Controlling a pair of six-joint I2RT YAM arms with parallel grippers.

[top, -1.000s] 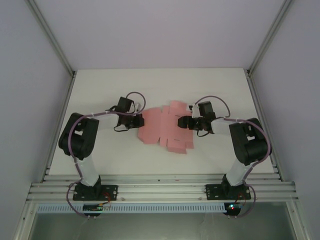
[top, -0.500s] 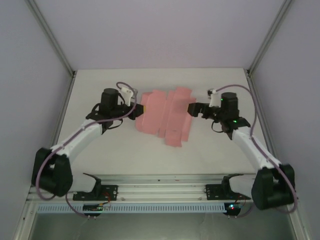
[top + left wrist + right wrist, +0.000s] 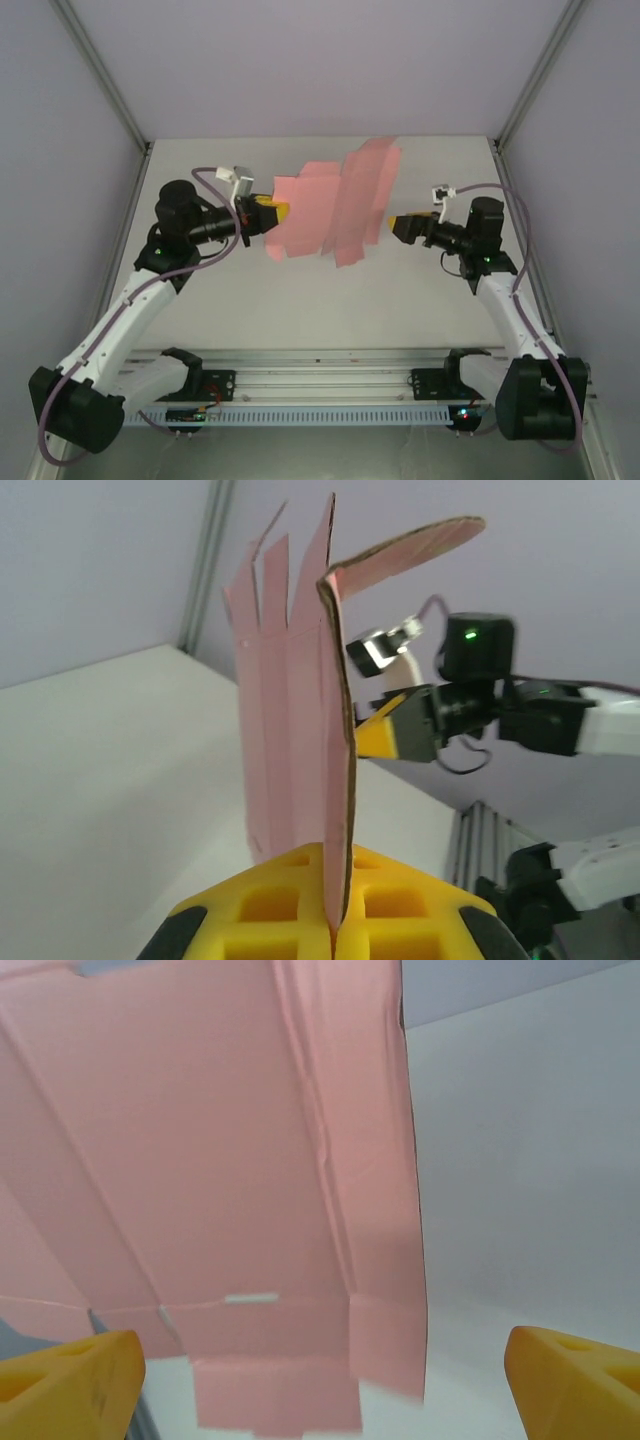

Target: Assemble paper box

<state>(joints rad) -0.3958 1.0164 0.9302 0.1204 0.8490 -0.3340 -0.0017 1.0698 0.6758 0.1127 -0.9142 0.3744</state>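
Held in the left gripper (image 3: 278, 212), the paper box (image 3: 330, 205), a flat pink sheet with flaps, stands on edge above the table (image 3: 420, 300). Its near edge is pinched between that gripper's clenched yellow fingers (image 3: 395, 920). The right gripper (image 3: 398, 225) hangs near the sheet's other side, apart from it, jaws spread and holding nothing.

**Paper box (image 3: 325, 210) held above the worktop (image 3: 320, 310), between the two grippers**

The unfolded paper box hangs over the far middle of the worktop, standing on edge rather than lying flat. The left gripper (image 3: 275, 213) is on its left, closed on that edge, with the sheet running up from between its fingers. The right gripper (image 3: 398, 225) faces it from the other side, just beside the right edge. Its fingers are spread wide with the sheet ahead of them, not between them. The flaps point away from the left gripper, upward.
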